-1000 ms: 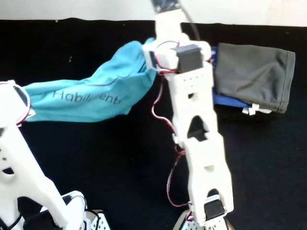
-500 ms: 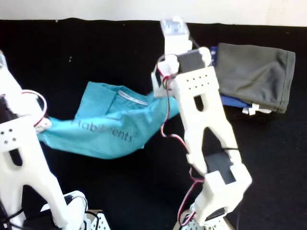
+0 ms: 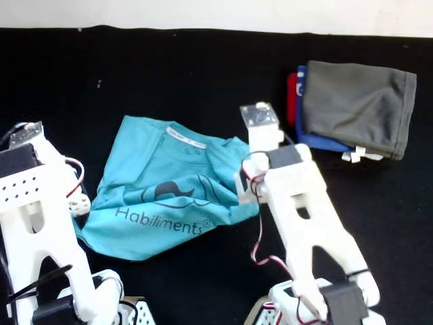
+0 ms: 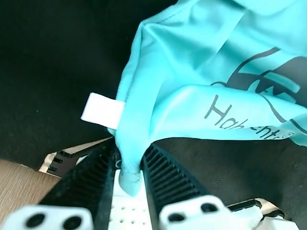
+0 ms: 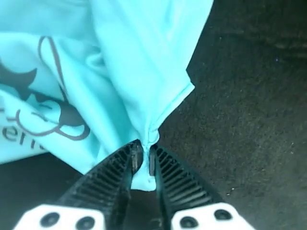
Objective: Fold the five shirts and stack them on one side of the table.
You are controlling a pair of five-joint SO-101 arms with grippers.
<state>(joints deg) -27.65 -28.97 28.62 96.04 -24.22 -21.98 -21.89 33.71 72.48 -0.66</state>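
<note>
Together, left fingers (image 4: pixel 96 177) and right fingers (image 5: pixel 112 175) pinch one teal shirt (image 3: pixel 169 196), apart from three stacked shirts (image 3: pixel 355 108).

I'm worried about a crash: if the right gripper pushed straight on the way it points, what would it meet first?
The teal shirt it pinches: the right gripper points into that bunched fabric, with the black table probably just beneath, though depth is unclear.

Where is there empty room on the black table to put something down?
Bare table lies behind the teal shirt, up to the far edge, and in front of the grey shirt pile, beside the right arm. It is crowded at the front, where the left arm and right arm hold the teal shirt, and at the pile.
</note>
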